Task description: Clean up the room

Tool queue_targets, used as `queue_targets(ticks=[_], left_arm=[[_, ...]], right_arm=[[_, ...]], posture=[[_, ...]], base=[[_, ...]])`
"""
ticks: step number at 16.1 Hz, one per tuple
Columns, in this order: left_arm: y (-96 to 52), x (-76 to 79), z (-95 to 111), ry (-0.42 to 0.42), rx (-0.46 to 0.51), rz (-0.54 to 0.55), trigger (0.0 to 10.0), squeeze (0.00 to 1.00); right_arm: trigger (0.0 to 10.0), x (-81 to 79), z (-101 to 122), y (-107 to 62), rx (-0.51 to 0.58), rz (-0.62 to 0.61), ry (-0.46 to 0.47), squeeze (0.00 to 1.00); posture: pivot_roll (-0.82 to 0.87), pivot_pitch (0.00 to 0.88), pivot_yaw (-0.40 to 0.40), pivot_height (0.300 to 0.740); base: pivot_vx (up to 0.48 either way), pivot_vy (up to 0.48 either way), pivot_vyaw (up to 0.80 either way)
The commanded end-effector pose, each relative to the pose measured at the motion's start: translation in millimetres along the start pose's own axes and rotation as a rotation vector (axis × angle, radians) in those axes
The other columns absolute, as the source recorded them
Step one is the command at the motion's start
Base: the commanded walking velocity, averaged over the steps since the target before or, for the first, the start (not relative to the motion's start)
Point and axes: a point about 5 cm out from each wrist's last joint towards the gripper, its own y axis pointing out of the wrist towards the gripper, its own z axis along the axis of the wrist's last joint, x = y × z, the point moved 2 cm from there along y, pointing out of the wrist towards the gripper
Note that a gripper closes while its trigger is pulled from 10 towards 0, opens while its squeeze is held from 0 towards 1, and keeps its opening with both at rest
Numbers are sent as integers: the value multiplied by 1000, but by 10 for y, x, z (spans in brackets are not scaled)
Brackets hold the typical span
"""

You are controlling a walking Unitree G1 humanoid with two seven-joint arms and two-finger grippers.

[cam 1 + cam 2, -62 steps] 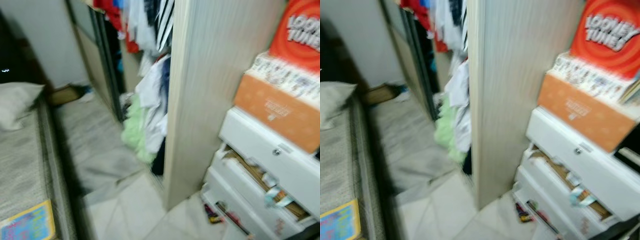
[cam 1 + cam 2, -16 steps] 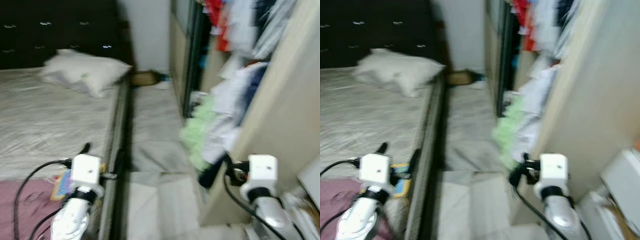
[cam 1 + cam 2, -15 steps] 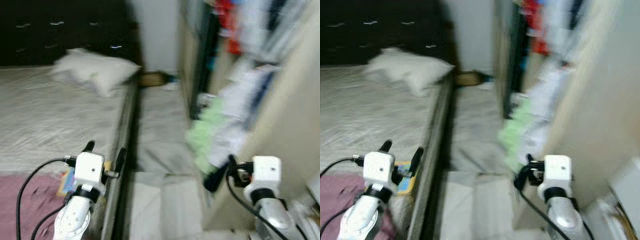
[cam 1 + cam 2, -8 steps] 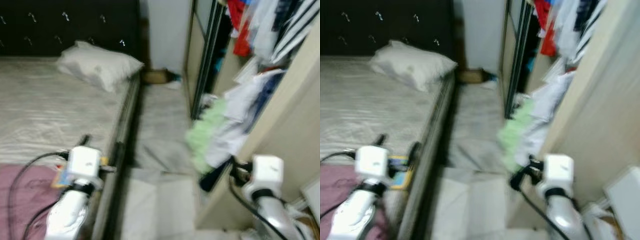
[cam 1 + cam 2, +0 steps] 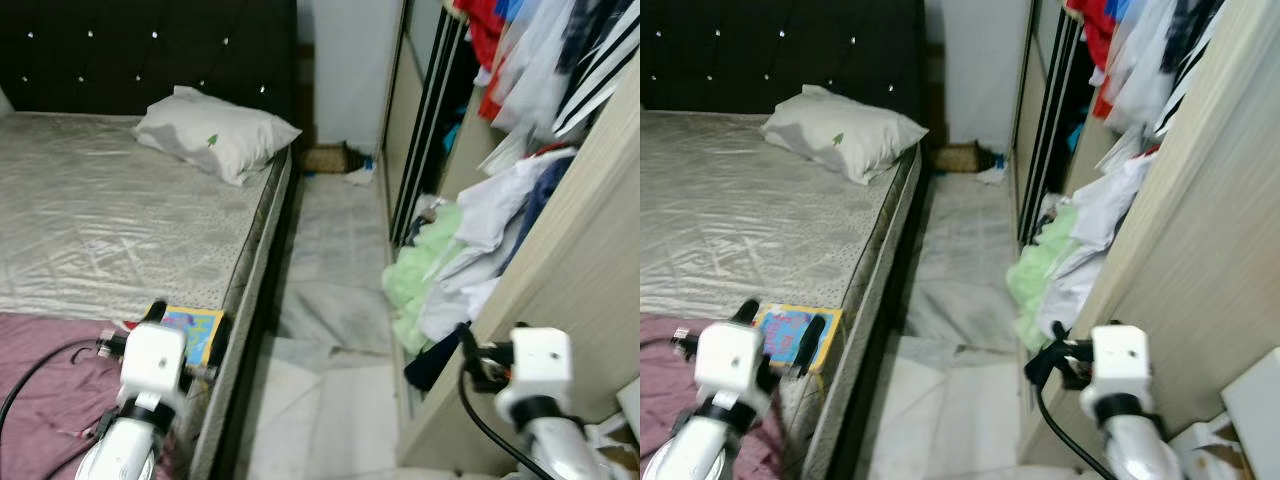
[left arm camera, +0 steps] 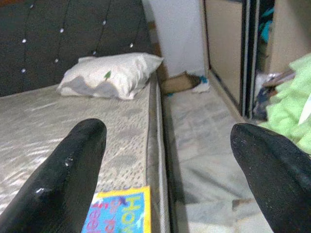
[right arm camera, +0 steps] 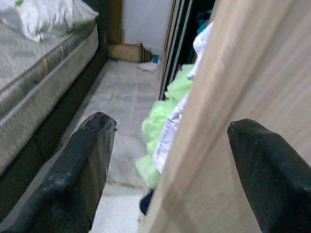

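Observation:
A heap of clothes [image 5: 440, 270], light green, white and navy, spills from the open wardrobe onto the floor, and the navy garment lies lowest. A colourful book [image 5: 195, 330] rests at the mattress edge beside a purple blanket [image 5: 45, 390]. My left gripper [image 6: 166, 131] hangs open just above the book, holding nothing. Beside the wardrobe's wooden side panel [image 5: 560, 300], my right gripper [image 7: 171, 126] is open and empty, a short way from the clothes heap.
A bed [image 5: 90, 230] with a white pillow [image 5: 215, 135] stands on the left. A narrow tiled aisle [image 5: 335, 260] runs between bed and wardrobe to a cardboard box [image 5: 325, 158] by the far wall. More clothes [image 5: 530, 50] hang above.
The view has swung left from the drawer unit and panel to the bed and aisle, and both arms have come into it. Over the last second both arms move and the camera shifts slightly.

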Motion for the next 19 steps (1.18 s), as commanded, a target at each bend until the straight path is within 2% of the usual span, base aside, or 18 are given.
queue_targets(ticks=[1,2,3,6,10,13,14,16,19], left_arm=[[-24,-33,82,17,27,3,10000,0],[-110,-44,57,31,15,9,10000,0],[-135,-69,53,48,15,30,10000,0],[-152,-176,69,97,20,110,10000,0],[-213,-449,-4,170,-36,284,10000,0],[-289,-446,-20,176,-55,296,10000,0],[-322,-481,-86,165,-92,334,10000,0],[-264,-566,-101,174,-90,370,10000,0],[-96,-578,-36,172,-48,361,10000,0]], right_arm=[[10000,5,65,-27,27,13,-15,0],[10000,25,41,-98,21,26,-36,0],[10000,34,33,-117,20,32,-47,0],[10000,34,31,-101,20,41,-41,0],[10000,-42,59,-22,40,83,-34,0],[10000,-41,31,-10,32,91,-30,0],[10000,-38,18,4,29,93,-33,0],[10000,-56,25,48,36,97,-46,0],[10000,-112,109,159,69,109,-33,0]], posture=[[-116,1,-4,740],[-116,3,-5,740],[-117,5,-5,740],[-116,6,-6,740],[-101,7,-12,740],[-91,9,-15,740],[-90,9,-16,740],[-91,6,-20,740],[-93,0,-18,740]], base=[[0,0,0],[0,0,0],[0,0,0],[0,0,0],[0,0,148],[0,0,502],[0,0,419],[0,0,766],[0,0,767]])
